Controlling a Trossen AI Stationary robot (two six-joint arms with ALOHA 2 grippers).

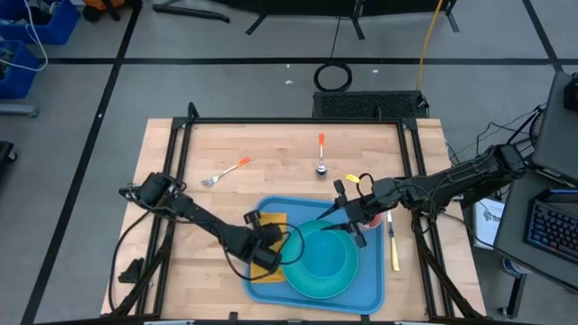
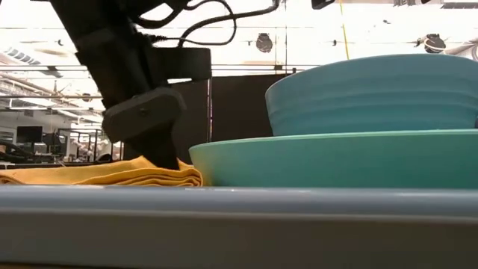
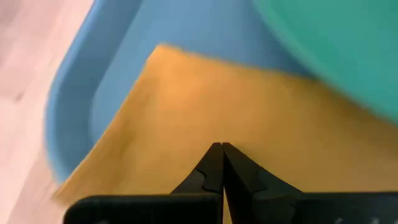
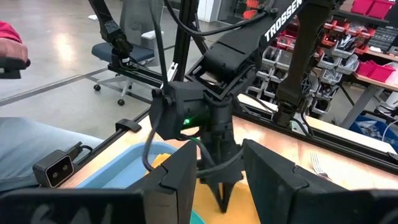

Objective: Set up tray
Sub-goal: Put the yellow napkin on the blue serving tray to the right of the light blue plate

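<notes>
The blue tray (image 1: 370, 287) lies at the table's near middle, and its rim (image 2: 224, 217) fills the foreground of the low view. A teal plate (image 1: 312, 275) (image 2: 336, 158) sits in it with a teal bowl (image 2: 373, 93) on top. A yellow-orange napkin (image 1: 274, 219) (image 3: 186, 118) lies flat in the tray's left part, beside the plate. My left gripper (image 1: 265, 246) (image 3: 221, 147) stands shut on the napkin. My right gripper (image 1: 350, 223) (image 4: 233, 180) hovers open over the plate's far right rim, touching nothing. My left gripper comes from above, slanting down, with its shut fingertips (image 3: 214, 158) on the napkin's middle (image 3: 217, 134). Whether cloth is pinched between them I cannot tell. The napkin lies on the tray floor, slightly bunched at its plate-side edge (image 2: 179, 175).
An orange-handled fork (image 1: 226, 171) and an orange-handled spoon (image 1: 321, 155) lie on the bare wood beyond the tray. A yellow-handled knife (image 1: 394, 246) lies right of the tray. The black frame rails (image 1: 181, 153) border the table.
</notes>
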